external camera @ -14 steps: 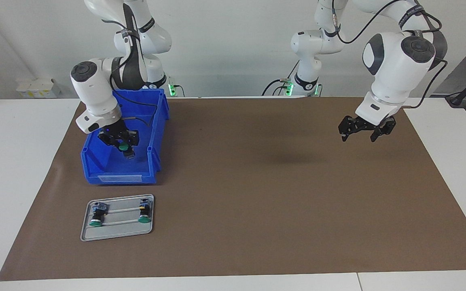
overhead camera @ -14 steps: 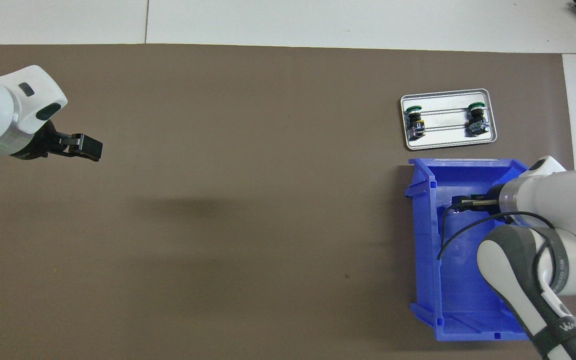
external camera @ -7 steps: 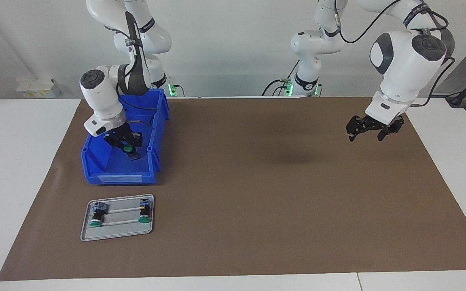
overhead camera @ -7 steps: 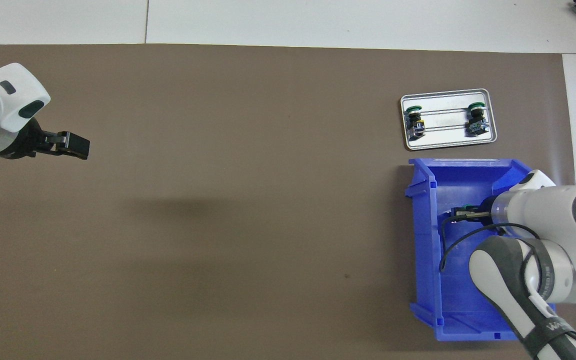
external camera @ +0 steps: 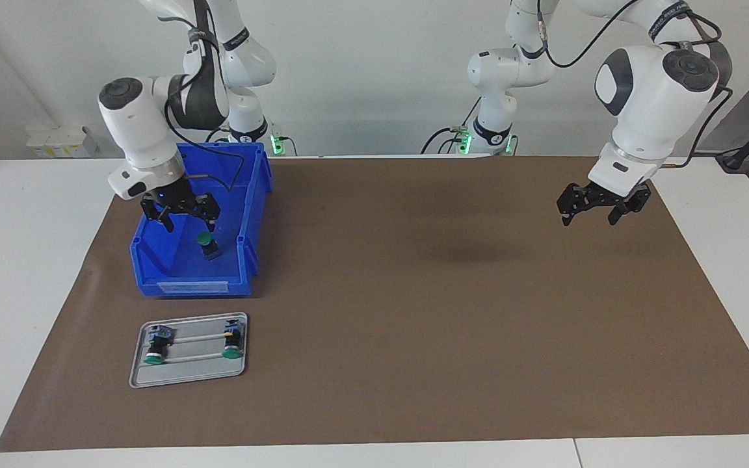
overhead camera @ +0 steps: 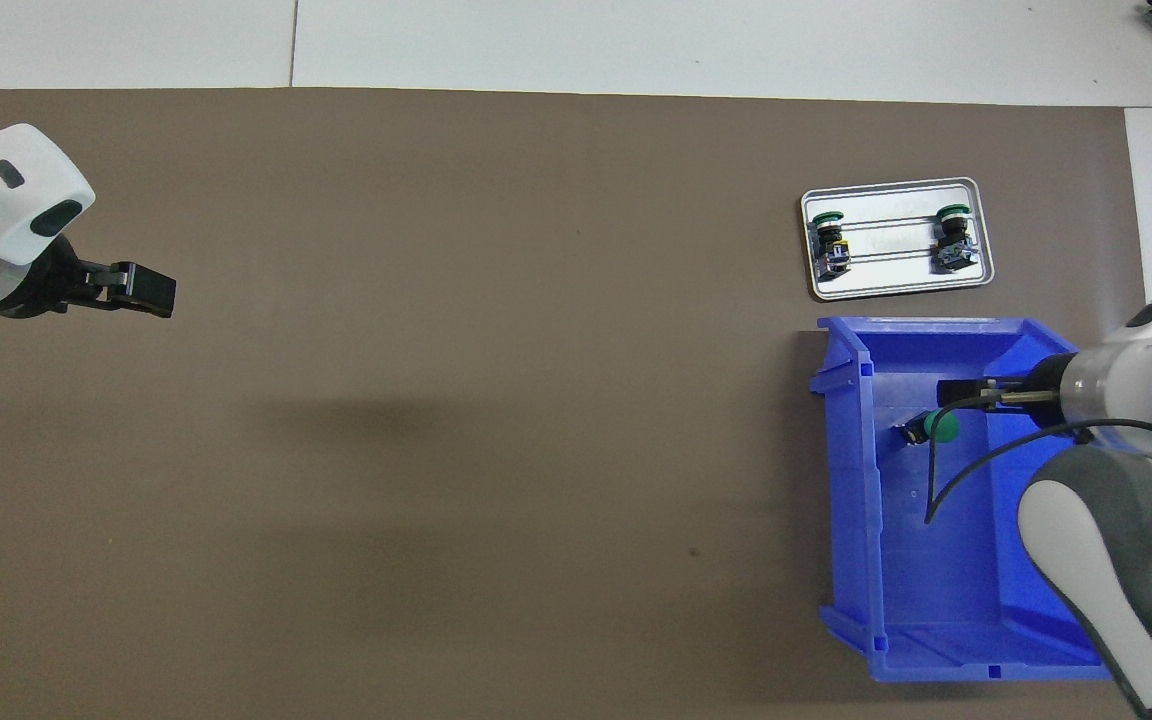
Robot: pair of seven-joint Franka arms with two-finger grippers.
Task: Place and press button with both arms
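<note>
The button (external camera: 206, 244), a green cap on a short black body, lies tilted on the floor of the blue bin (external camera: 186, 285); it also shows in the overhead view (overhead camera: 939, 428). My right gripper (external camera: 187, 220) hangs over the bin just above the button, open and empty, apart from it; in the overhead view it (overhead camera: 964, 391) is seen edge-on beside the cap. My left gripper (external camera: 589, 213) is open and empty in the air over the brown mat at the left arm's end, waiting; it also shows in the overhead view (overhead camera: 141, 290).
A grey metal tray (external camera: 192, 372) lies on the mat, farther from the robots than the bin (overhead camera: 946, 600), and holds two similar green-capped buttons (external camera: 153, 346) (external camera: 233, 342). The tray (overhead camera: 896, 286) and both buttons (overhead camera: 829, 240) (overhead camera: 951, 238) show from overhead. A brown mat (external camera: 413, 325) covers the table.
My right gripper was down around the button in the bin; it has opened, risen and drawn back, and the button stays on the bin floor. The left gripper shifted slightly toward its end.
</note>
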